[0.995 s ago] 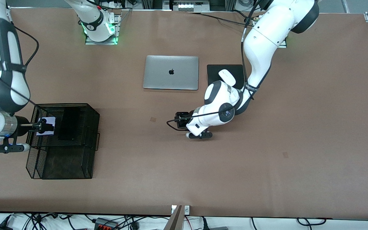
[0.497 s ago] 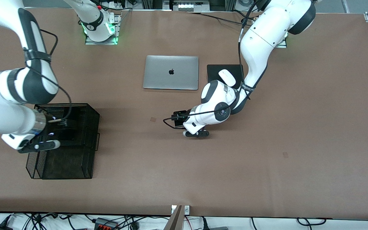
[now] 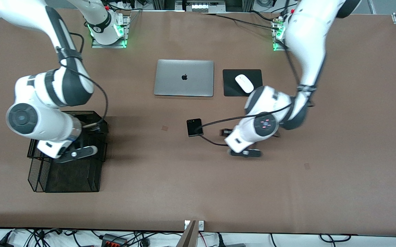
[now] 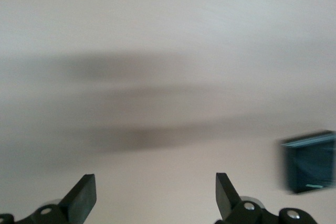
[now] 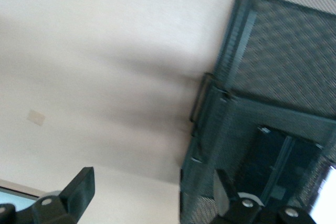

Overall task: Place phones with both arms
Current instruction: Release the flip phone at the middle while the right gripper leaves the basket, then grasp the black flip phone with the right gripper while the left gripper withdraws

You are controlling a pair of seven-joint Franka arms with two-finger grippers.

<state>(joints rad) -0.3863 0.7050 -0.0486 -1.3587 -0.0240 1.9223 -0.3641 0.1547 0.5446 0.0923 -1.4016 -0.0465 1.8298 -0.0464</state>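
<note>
A small squarish black phone [image 3: 194, 127] [image 4: 310, 161] lies flat on the brown table, nearer to the front camera than the laptop. My left gripper [image 3: 226, 132] [image 4: 155, 192] hangs low over bare table beside that phone, toward the left arm's end, open and holding nothing. My right gripper [image 3: 95, 128] [image 5: 152, 190] is open and empty over the edge of the black mesh rack [image 3: 70, 171] [image 5: 283, 72]. In the right wrist view a long black phone [image 5: 274, 157] stands inside the rack. In the front view the right arm hides the rack's contents.
A shut silver laptop [image 3: 184, 78] lies mid-table near the bases. Beside it, a white mouse [image 3: 244, 83] rests on a black mat [image 3: 230, 90]. The left arm's black cable [image 3: 215, 141] loops down close to the small phone.
The left gripper has opened, left the small black phone on the table and swung away toward the left arm's end. The right gripper has drawn back from the white phone in the rack.
</note>
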